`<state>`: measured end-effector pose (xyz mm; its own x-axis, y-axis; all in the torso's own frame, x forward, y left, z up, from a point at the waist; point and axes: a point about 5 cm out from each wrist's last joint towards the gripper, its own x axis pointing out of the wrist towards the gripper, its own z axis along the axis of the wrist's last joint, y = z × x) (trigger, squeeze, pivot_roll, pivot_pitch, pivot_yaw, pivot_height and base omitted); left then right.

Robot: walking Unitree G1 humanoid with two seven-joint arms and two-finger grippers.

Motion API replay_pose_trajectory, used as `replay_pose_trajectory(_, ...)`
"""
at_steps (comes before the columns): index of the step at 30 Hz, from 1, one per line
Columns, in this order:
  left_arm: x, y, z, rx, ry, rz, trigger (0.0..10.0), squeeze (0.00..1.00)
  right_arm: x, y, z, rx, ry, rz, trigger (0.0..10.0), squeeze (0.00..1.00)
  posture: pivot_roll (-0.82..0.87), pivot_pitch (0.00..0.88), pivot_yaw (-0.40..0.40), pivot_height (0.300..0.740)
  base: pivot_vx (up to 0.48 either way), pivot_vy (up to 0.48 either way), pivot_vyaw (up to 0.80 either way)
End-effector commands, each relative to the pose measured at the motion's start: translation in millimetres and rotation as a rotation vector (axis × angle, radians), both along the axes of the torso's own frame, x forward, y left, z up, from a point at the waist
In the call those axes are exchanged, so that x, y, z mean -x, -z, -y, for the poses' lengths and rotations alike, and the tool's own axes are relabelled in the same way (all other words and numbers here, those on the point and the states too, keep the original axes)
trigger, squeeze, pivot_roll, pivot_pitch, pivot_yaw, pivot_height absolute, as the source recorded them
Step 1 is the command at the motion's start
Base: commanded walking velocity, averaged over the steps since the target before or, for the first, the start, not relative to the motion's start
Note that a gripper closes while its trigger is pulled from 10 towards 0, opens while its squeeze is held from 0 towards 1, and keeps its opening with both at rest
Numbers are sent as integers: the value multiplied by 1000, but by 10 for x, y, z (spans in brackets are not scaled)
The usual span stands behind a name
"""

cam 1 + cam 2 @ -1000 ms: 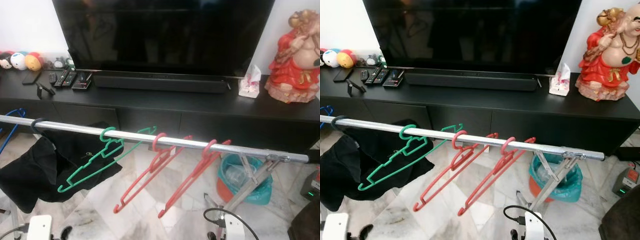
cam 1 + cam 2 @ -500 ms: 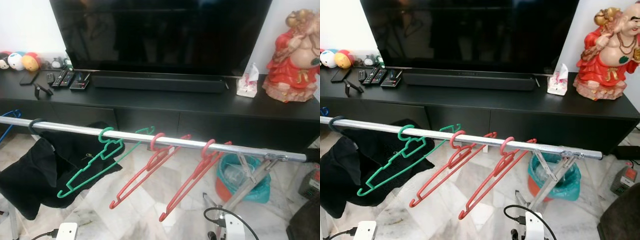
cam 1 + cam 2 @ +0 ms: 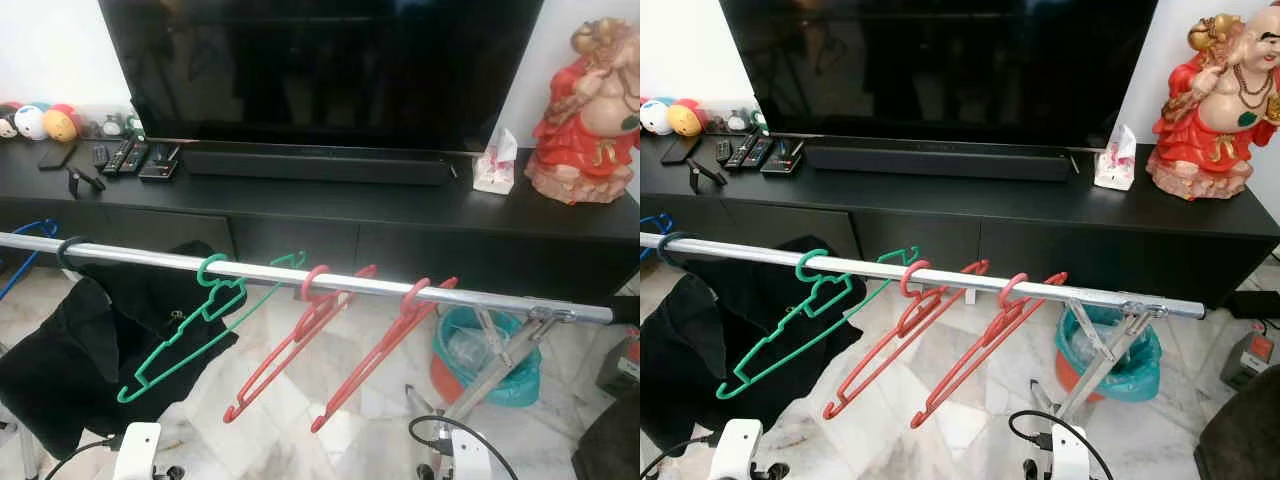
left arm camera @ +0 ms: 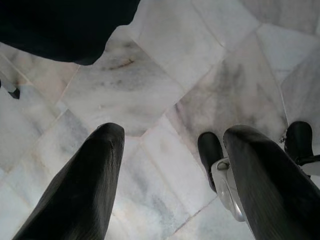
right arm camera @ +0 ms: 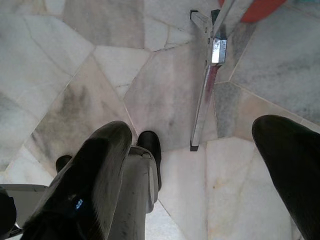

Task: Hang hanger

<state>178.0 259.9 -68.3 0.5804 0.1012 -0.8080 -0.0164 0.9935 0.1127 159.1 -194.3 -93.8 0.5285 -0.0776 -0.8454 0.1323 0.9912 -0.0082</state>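
Left arm has come down; green hanger [image 3: 190, 330] hangs tilted; both tools spread.

Both arms hang low, their white wrists just in sight at the bottom of the head views. The left pincer [image 4: 167, 180] points down with its two black fingers [image 4: 80, 190] spread wide apart and nothing between them. The right pincer [image 5: 195, 185] also points down, fingers [image 5: 90, 180] wide apart and empty.
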Motion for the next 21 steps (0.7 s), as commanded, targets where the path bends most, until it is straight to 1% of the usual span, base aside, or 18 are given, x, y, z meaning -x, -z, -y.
replay_pose_trajectory(1,84,42,-11,-6,1,-35,10000,0,20,9,-3,-7,26,-2,10000,0,-152,0,-9,740,0,0,0)
replay_pose_trajectory(4,115,50,-30,-8,6,-44,10000,0,24,11,-7,-7,27,-3,10000,0,-154,0,-8,740,0,0,0)
replay_pose_trajectory(6,160,56,-78,-24,5,-66,10000,0,30,14,-10,-8,23,-6,10000,0,-153,0,-7,740,0,0,0)
replay_pose_trajectory(9,170,50,-110,-30,1,-73,10000,0,36,17,-11,-7,22,-9,10000,0,-154,0,-6,740,0,0,0)
replay_pose_trajectory(11,173,57,-94,-28,3,-73,10000,0,38,17,-11,-7,23,-10,10000,0,-154,0,-6,740,0,0,0)
replay_pose_trajectory(12,190,97,7,-18,17,-69,10000,0,42,19,-11,-6,25,-11,10000,0,-154,0,-6,740,0,0,0)
replay_pose_trajectory(13,190,97,7,-18,17,-69,10000,0,42,19,-11,-6,25,-11,10000,0,-154,0,-6,740,0,0,0)
replay_pose_trajectory(14,196,112,54,-12,25,-65,10000,0,47,21,-11,-7,28,-13,10000,0,-156,0,-5,740,0,0,0)
replay_pose_trajectory(16,196,112,57,-12,27,-64,10000,0,49,22,-12,-8,30,-14,10000,0,-156,0,-5,740,0,0,0)
replay_pose_trajectory(21,187,109,64,-6,36,-56,10000,0,56,26,-13,-10,36,-17,10000,0,-157,0,-3,740,0,0,-787)
